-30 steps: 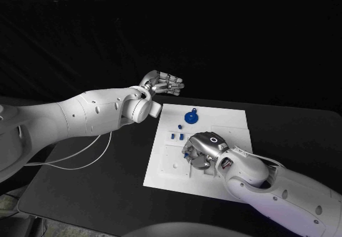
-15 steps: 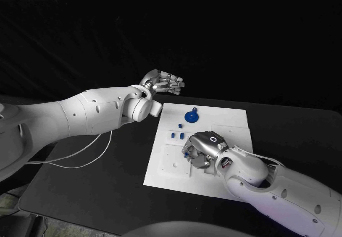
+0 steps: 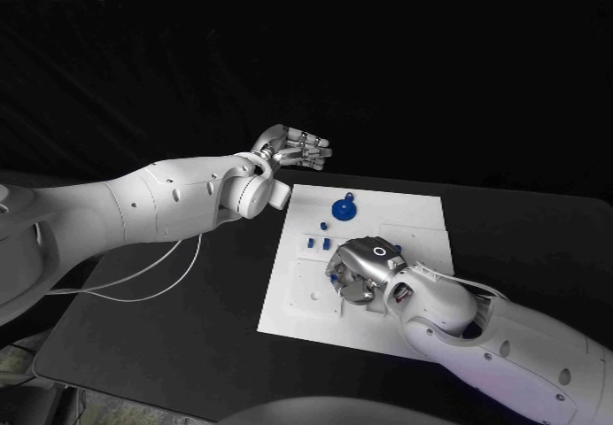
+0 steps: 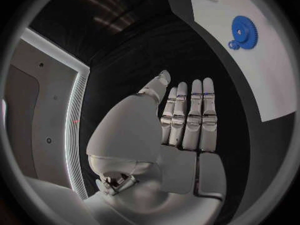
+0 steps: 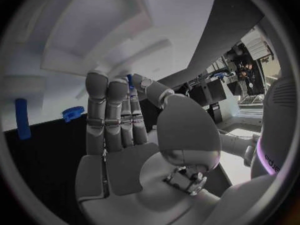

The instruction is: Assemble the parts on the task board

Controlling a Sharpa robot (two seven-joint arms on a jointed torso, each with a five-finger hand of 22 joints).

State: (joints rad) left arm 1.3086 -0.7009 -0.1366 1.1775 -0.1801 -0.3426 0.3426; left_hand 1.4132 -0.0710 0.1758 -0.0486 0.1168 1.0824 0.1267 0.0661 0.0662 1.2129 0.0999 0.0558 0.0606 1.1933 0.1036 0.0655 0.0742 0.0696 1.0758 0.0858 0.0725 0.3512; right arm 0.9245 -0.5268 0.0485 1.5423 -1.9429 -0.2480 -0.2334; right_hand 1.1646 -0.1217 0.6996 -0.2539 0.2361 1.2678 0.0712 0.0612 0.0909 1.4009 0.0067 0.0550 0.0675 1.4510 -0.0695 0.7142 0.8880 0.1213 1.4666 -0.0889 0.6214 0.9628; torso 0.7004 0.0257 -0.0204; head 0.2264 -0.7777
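1. Pressing down over the middle of the white task board, the right hand has its fingers curled toward the plate; a small blue part shows at its fingertips, and in the right wrist view a sliver of blue sits between the thumb and the fingers, so the hand appears to pinch that piece, though the contact is partly hidden.
2. Raised above the far left corner of the board, the left hand holds nothing; the left wrist view shows its fingers straight and side by side, with the thumb a little apart.
3. A round blue gear lies flat near the far edge of the board, well apart from both hands, and it also appears in the left wrist view.
4. Two short blue pegs stand side by side on the board's left part, between the gear and the right hand.
5. The board rests on a black table, whose surface is matt and dark.
6. A thin white cable loops over the table below the left arm.
7. Behind the table the room is black.
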